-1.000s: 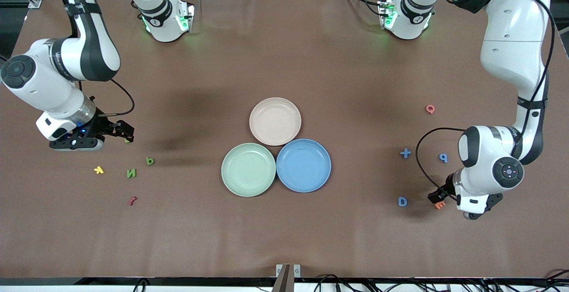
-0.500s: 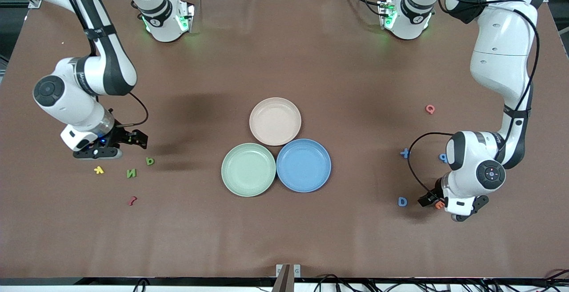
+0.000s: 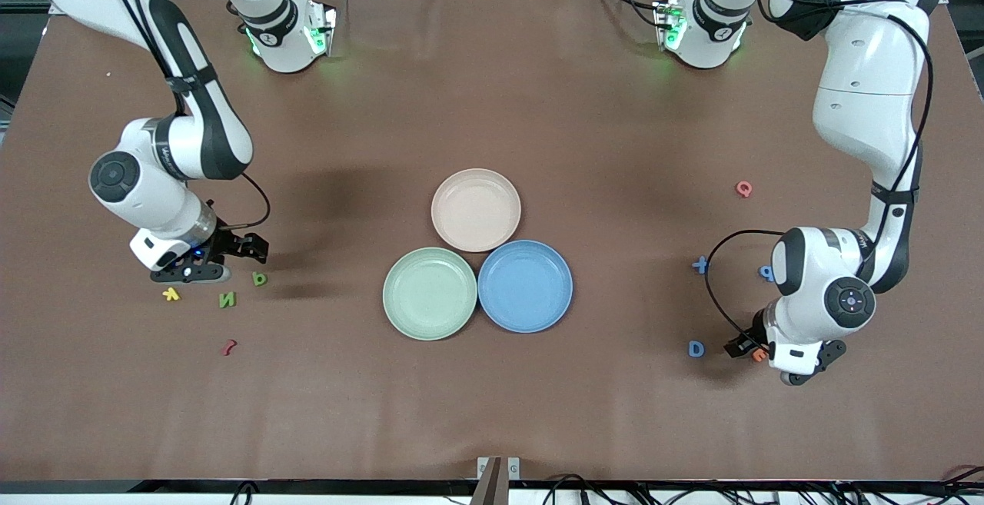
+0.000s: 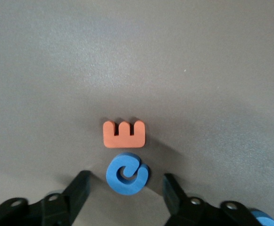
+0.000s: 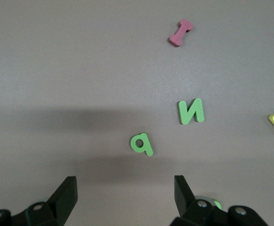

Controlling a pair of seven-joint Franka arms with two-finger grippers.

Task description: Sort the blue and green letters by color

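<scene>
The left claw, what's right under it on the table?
Under the open left claw lies a blue lowercase e, with an orange E touching it. In the front view, the arm covers the lowercase e; only part of the E shows.

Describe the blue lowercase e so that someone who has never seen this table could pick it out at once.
Go to the left arm's end of the table, where the left tool hangs open low over the brown mat. Between its open fingers lies the blue lowercase e, a flat foam piece. It lies right beside the orange E; the lowercase e is the round blue one, the E the square-edged orange one.
</scene>
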